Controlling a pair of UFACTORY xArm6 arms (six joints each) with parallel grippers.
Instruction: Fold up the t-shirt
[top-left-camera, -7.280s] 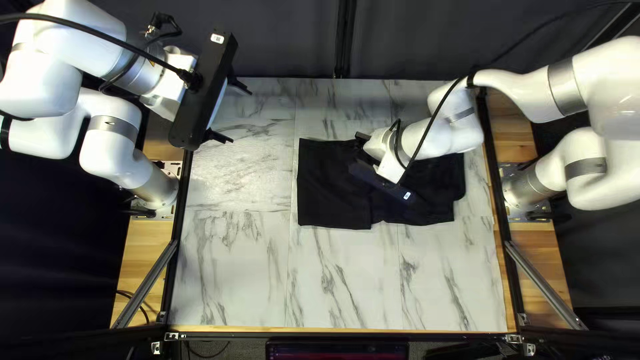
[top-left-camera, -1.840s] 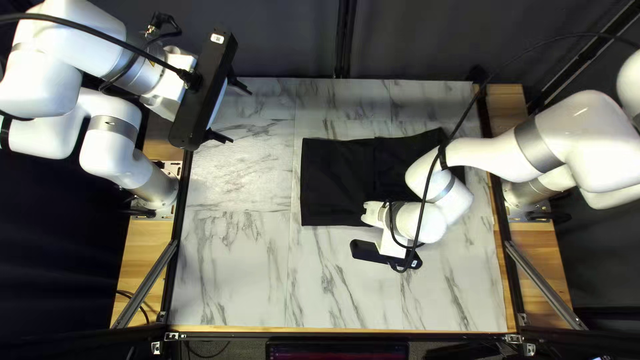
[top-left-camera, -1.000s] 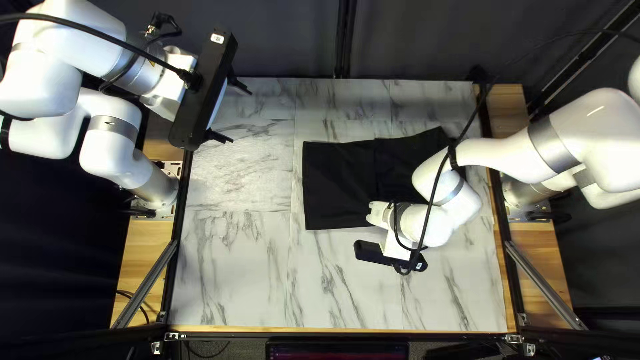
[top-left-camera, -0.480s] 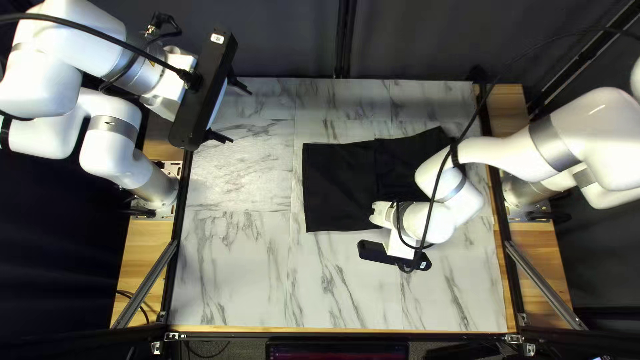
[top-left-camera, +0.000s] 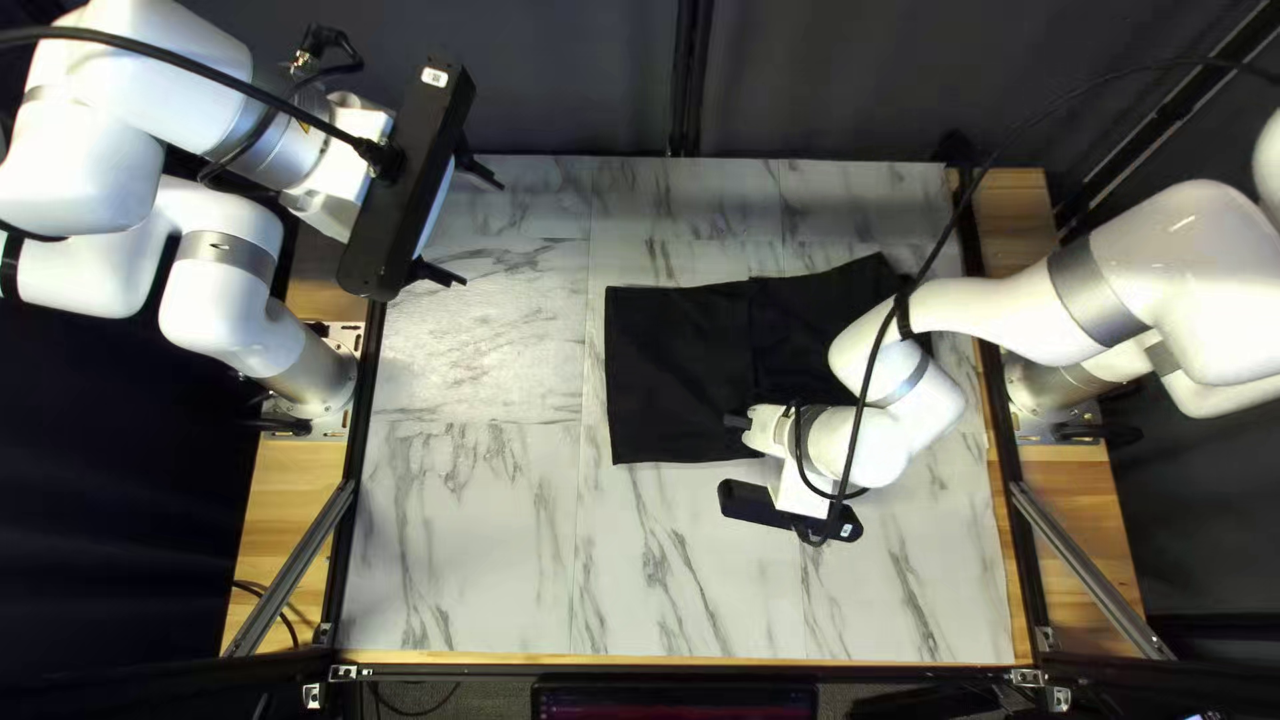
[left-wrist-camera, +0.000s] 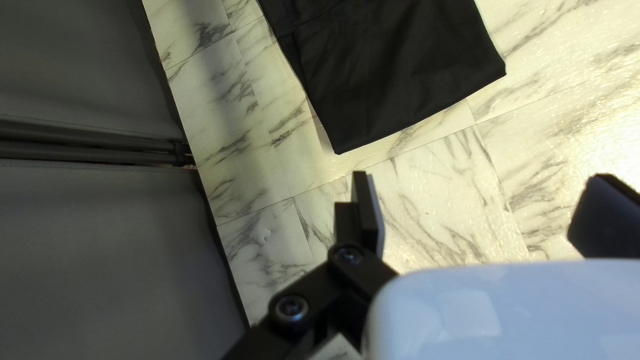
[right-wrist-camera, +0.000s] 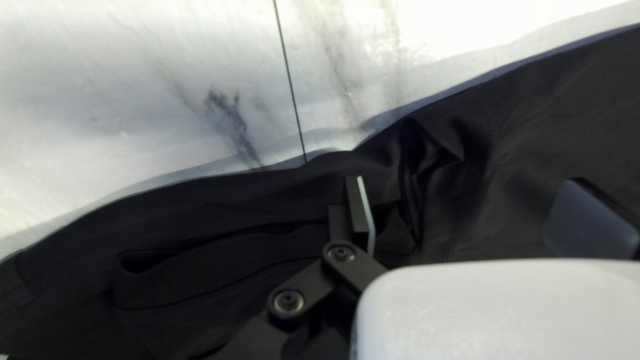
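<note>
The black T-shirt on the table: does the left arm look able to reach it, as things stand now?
Probably yes. The left claw is open, and tabletop lies between it and the nearer edge of the T-shirt. The right arm covers part of the opposite side, leaving this edge free.

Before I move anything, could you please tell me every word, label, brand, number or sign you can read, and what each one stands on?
There is no text that I can read.
White label on the left gripper: too small to read.
White label on the right gripper: too small to read.
Black T-shirt: no print on the part that shows.
</note>
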